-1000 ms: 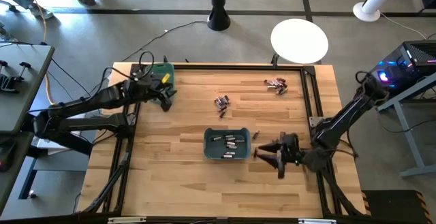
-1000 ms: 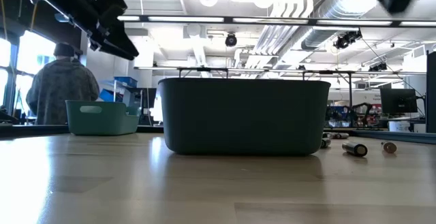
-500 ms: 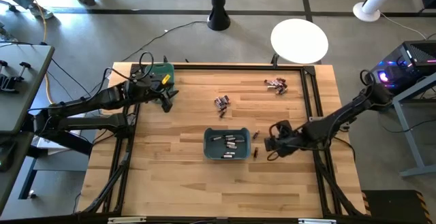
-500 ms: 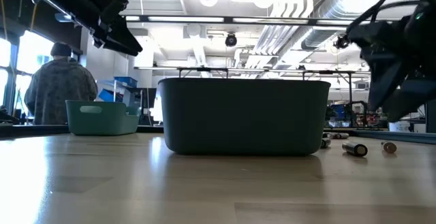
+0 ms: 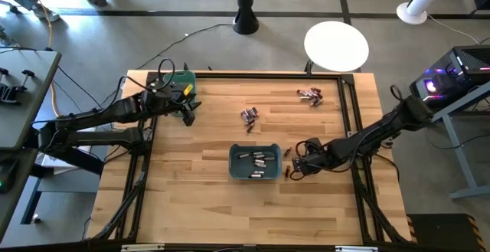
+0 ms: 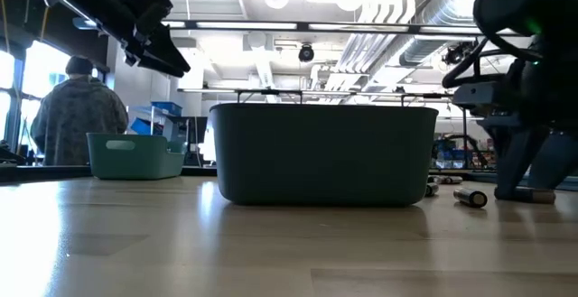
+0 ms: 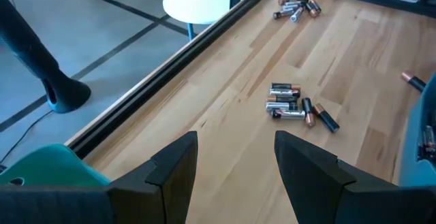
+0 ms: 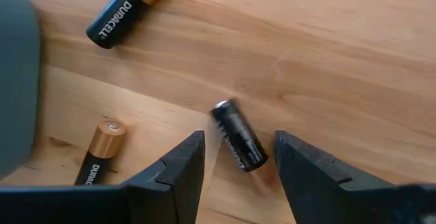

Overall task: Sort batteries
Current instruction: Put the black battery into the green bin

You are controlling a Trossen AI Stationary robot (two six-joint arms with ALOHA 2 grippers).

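1. The right tool (image 5: 295, 167) is low over the table (image 5: 191, 198), just beside the right wall of the dark bin (image 5: 255, 162). Its two fingers (image 8: 174, 176) stand apart and hold nothing.
2. Between these open fingers lies one black battery (image 8: 238, 135) on the wood, tilted, and it touches neither finger as far as I can see.
3. Two more batteries with copper ends lie near the same tool: one (image 8: 127, 11) farther ahead of it, one (image 8: 97, 153) just beside its finger, close to the wall of the dark bin.
4. In the low view the right tool (image 6: 515, 184) reaches down to the table surface, and one battery (image 6: 470, 197) lies just beside it.
5. Inside the dark bin there are already several batteries (image 5: 256, 160).
6. The left tool (image 5: 187, 112) hangs above the far left part of the table, near the green bin (image 5: 182, 80) at the corner. Its fingers (image 7: 170, 173) are also apart and empty.
7. Ahead of the left tool a small group of batteries (image 7: 293, 103) lies on the table, well apart from it; another group (image 7: 296, 7) lies farther away, near the table edge.
8. In the low view a person (image 6: 77, 116) stands in the room behind the table.
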